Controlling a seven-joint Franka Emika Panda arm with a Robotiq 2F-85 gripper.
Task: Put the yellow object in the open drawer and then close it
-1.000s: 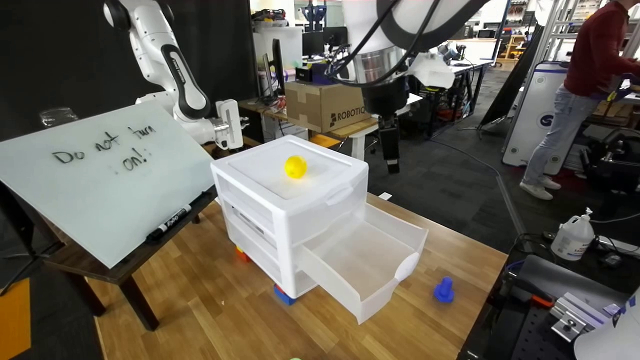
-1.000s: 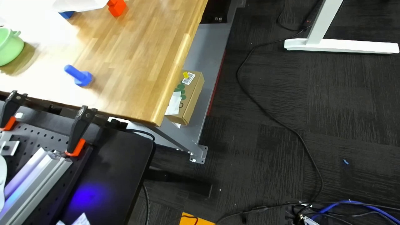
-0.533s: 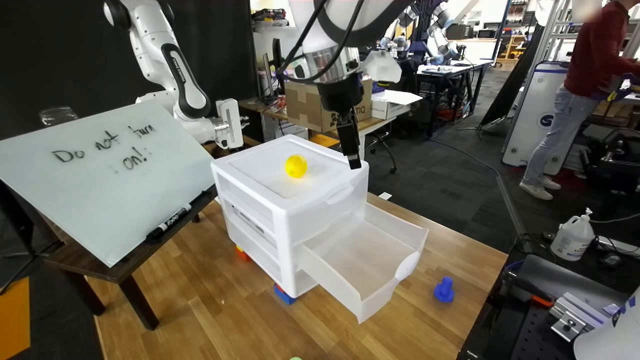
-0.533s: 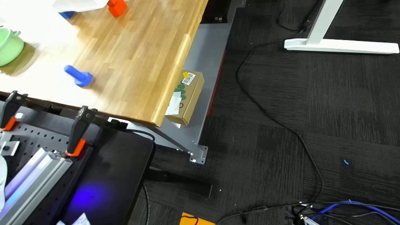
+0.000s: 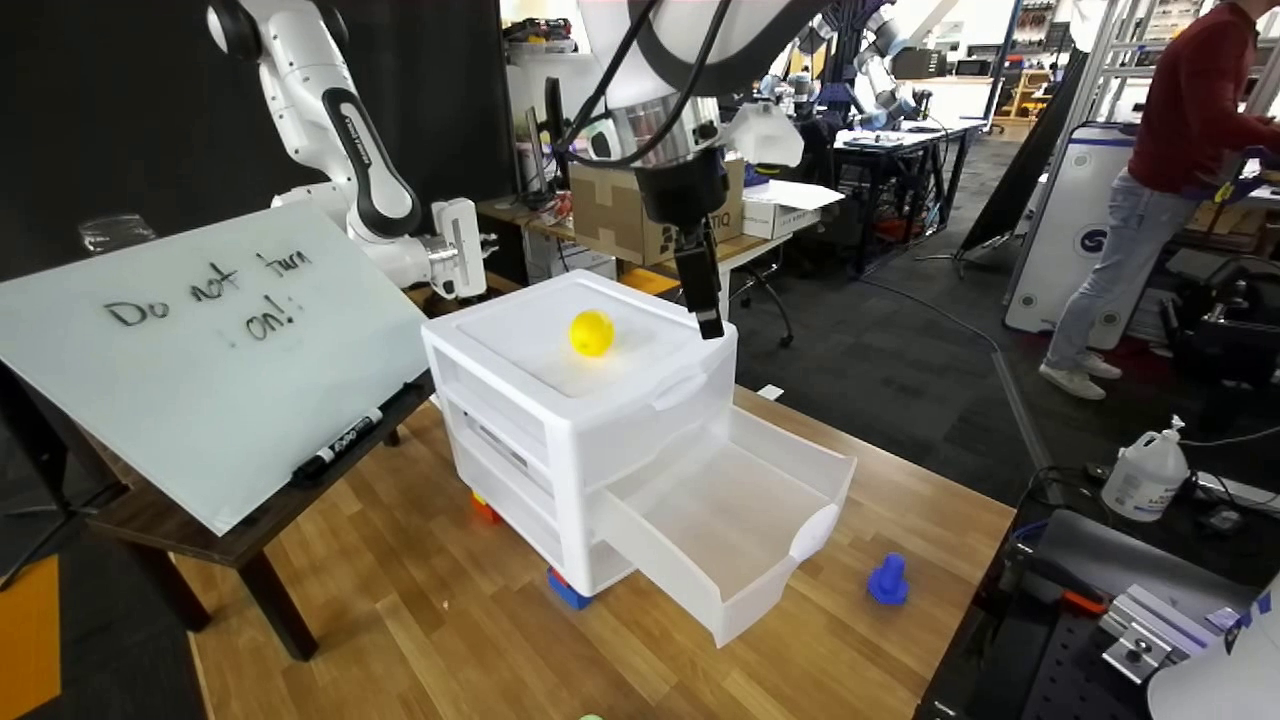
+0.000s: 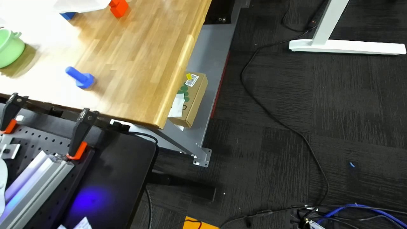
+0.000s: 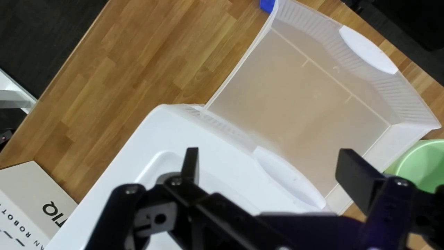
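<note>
We see our claw [image 7: 267,159] spread wide with nothing in it. The yellow object [image 5: 591,333] rests atop the white drawer unit [image 5: 500,350], so we judge every step remains: grasping, dropping it into the pulled-out middle drawer [image 5: 735,510], then pushing that home.

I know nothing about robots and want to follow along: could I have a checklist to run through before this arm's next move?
1. Black two-fingered gripper open, holding nothing: ok.
2. Bright yellow rounded object resting atop the white plastic drawer unit: ok.
3. Middle translucent plastic drawer pulled out: ok.
4. Gripper around the yellow object: not ok; the two are apart.
5. Small blue bolt-shaped object apart from the drawer: ok.
6. Yellow object firm enough to grip: cannot tell.
</note>
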